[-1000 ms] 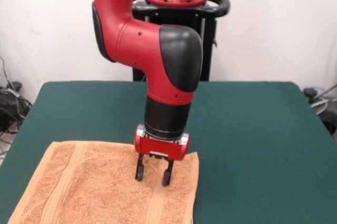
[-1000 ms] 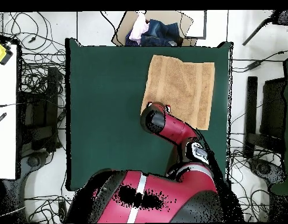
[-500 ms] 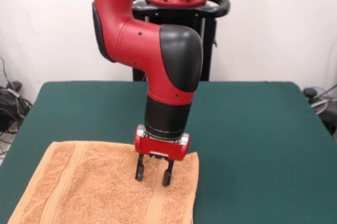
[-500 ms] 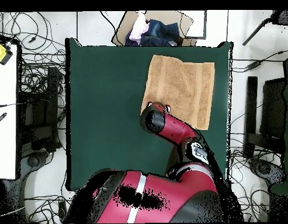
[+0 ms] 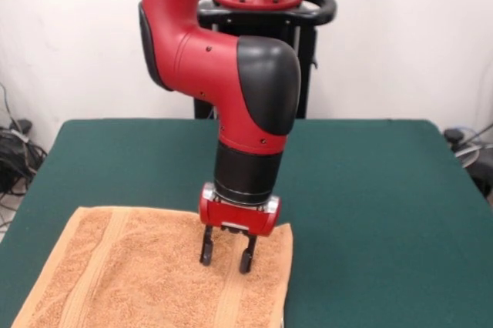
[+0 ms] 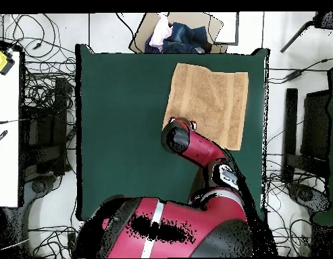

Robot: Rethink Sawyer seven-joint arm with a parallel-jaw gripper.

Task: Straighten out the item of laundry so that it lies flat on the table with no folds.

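The orange-tan towel (image 5: 146, 274) lies spread on the green table (image 5: 370, 205) at the front left of the front view, with woven bands running near two edges. In the overhead view the towel (image 6: 209, 98) lies flat near the table's far right part. My gripper (image 5: 226, 257) hangs straight down over the towel's right rear part, its two fingers apart and empty, tips just above or at the cloth. In the overhead view the arm hides the gripper and the towel's near-left corner.
A cardboard box of clothes (image 6: 175, 34) stands beyond the table's far edge in the overhead view. Cables lie on the floor around the table. The robot's pedestal (image 5: 262, 5) stands behind the table.
The arm has shifted very slightly to the right in the front view. The towel has moved very slightly the same way.
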